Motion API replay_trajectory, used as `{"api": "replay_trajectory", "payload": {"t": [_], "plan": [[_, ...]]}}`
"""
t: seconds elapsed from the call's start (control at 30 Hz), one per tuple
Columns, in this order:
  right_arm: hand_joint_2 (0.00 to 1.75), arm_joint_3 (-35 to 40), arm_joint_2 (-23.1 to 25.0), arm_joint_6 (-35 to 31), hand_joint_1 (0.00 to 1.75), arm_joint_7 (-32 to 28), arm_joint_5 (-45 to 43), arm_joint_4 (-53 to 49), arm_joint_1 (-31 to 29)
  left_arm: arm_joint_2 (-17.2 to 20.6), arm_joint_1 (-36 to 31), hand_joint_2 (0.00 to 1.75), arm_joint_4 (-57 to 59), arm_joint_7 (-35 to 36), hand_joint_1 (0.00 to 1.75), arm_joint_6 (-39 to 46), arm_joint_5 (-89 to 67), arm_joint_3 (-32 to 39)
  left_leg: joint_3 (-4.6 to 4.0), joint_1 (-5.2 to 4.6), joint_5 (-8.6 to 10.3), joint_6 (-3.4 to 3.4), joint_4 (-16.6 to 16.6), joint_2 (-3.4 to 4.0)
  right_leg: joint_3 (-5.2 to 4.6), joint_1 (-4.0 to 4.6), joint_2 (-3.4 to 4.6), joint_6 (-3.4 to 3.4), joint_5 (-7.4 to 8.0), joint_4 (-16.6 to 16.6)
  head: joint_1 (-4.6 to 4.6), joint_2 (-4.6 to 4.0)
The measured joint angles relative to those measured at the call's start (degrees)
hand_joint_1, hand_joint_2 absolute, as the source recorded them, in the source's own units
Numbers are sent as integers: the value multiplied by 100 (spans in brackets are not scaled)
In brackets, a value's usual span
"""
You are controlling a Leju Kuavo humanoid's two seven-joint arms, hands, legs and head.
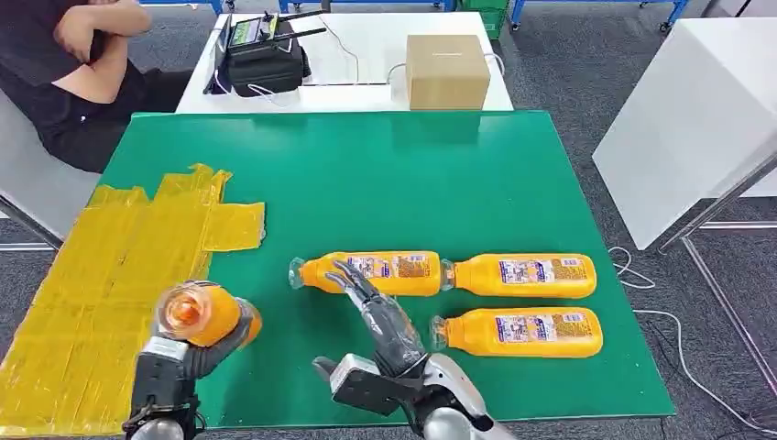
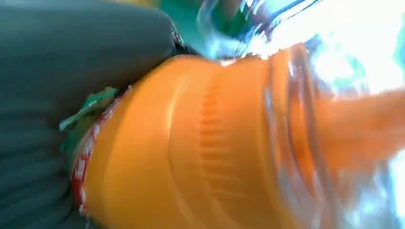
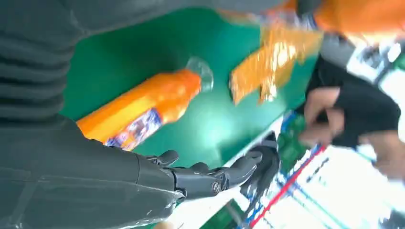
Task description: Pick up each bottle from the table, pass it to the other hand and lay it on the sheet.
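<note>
Head view, ribbed orange bottle (image 1: pixel 203 313), crinkled yellow sheet (image 1: pixel 110 275)

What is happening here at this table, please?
The left robot hand holds one orange bottle above the green table's edge, beside the yellow sheet. The right robot hand is open, fingers apart, holding nothing. Three more bottles lie on the table. A person sits nearby.

No legible text anywhere. Labels on the three lying bottles (image 1: pixel 524 276) — blue/white print, too small to read. Red-edged label on held bottle (image 2: pixel 191 152) — blurred.
</note>
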Motion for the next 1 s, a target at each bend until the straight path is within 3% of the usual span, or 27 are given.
{"api": "replay_trajectory", "payload": {"t": [0.37, 0.53, 0.77, 0.8, 0.83, 1.0], "plan": [[0, -771, -90, -31, 0, -103, 96, -522, 609, 485, -142, 175, -22, 836, 175, 1345, -3458, 345, -4, 1, 0, 0, 0, 4, -4, 1, 2, 0, 0, 0, 0, 0], [0, -817, -24, 103, 0, 64, 90, -607, 614, 743, -324, 175, 271, 1521, 175, 1295, -4439, 166, -3, 0, 0, 0, 0, 6, -3, 0, 2, 0, 0, 0, 0, 0], [0, -826, -7, 212, 0, 140, 72, -616, 610, 988, -534, 175, 990, 1926, 175, 1008, -4813, 43, -4, 1, 0, -1, 0, 14, -8, 3, 5, 0, 0, 2, 0, 0], [0, -830, -6, 234, 0, 162, 74, -616, 609, 1010, -557, 175, 1075, 1969, 59, 963, -4880, 22, -5, 1, 0, -1, 0, 14, -9, 3, 5, 0, 0, 1, 0, 0], [0, -832, -7, 252, 0, 186, 76, -616, 609, 1025, -576, 0, 1143, 2017, 0, 912, -4949, 0, -5, 1, 0, -1, 0, 14, -8, 3, 5, 0, 0, 1, 0, 0], [0, -832, 26, 370, 0, 311, 101, -618, 602, 1108, -717, 0, 1484, 2446, 0, 643, -5642, -157, -7, 1, 0, -1, 0, 14, -8, 1, 5, 0, 0, 1, 0, 0]]}}
